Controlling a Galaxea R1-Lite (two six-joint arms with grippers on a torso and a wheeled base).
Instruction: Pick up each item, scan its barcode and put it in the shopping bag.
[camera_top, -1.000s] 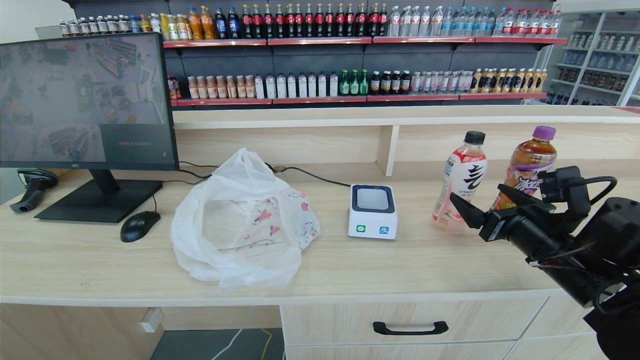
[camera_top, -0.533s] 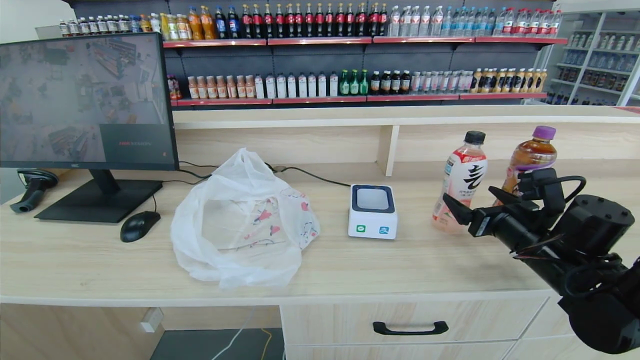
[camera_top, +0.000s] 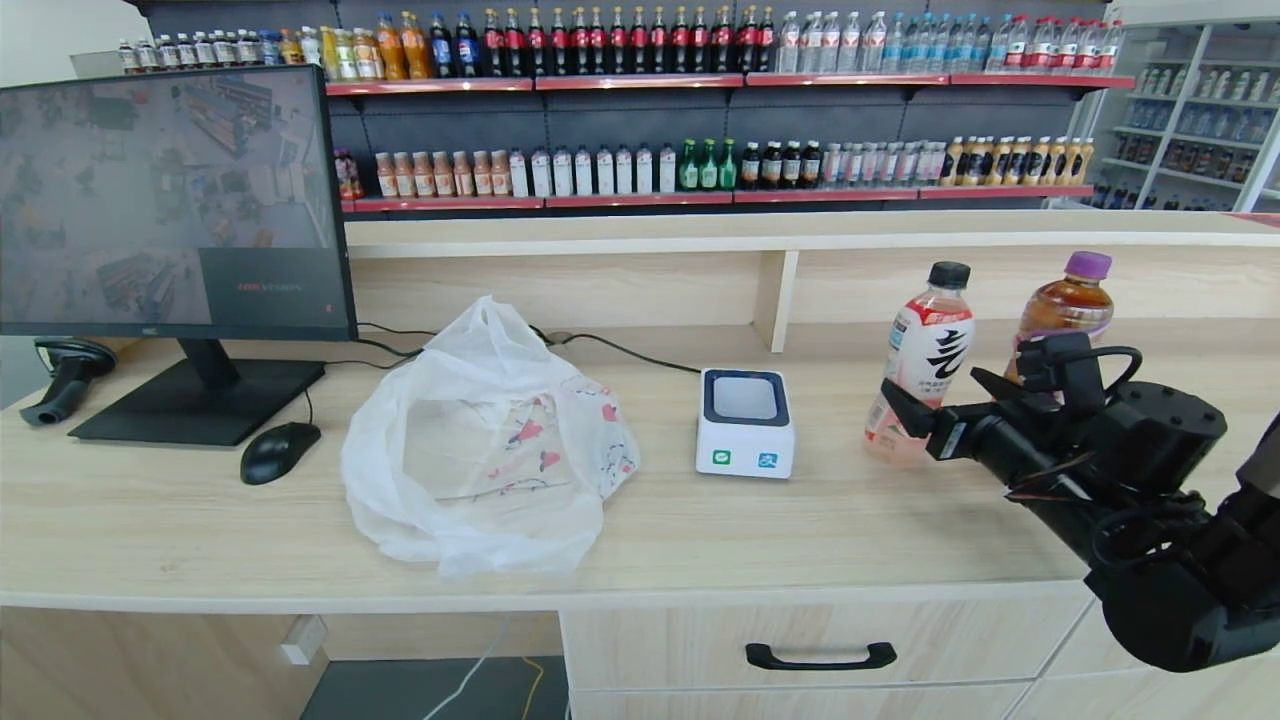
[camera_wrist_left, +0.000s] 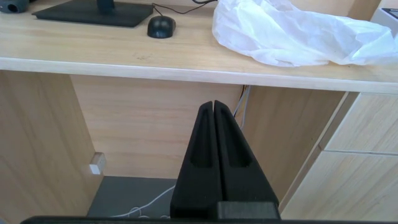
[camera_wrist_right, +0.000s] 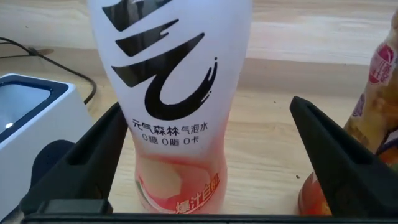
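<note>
A pink-and-white drink bottle (camera_top: 925, 360) with a black cap stands on the counter, right of the white barcode scanner (camera_top: 745, 422). My right gripper (camera_top: 938, 390) is open, its fingertips on either side of the bottle's lower body without touching it. In the right wrist view the bottle (camera_wrist_right: 177, 93) stands between the spread fingers of the right gripper (camera_wrist_right: 208, 106). An amber bottle (camera_top: 1068, 305) with a purple cap stands just behind and to the right. The white plastic shopping bag (camera_top: 485, 445) lies left of the scanner. My left gripper (camera_wrist_left: 213, 106) is shut, pointing level in front of the counter, just above the height of its top.
A monitor (camera_top: 170, 200) on its stand, a black mouse (camera_top: 278, 450) and a handheld scanner (camera_top: 65, 375) occupy the counter's left end. A raised wooden shelf (camera_top: 780, 235) runs along the back. Drawers with a black handle (camera_top: 820, 657) sit under the counter.
My right arm has moved forward and to the left, bringing the open fingers from beside the pink bottle to either side of it. The bottles, scanner and bag have stayed put.
</note>
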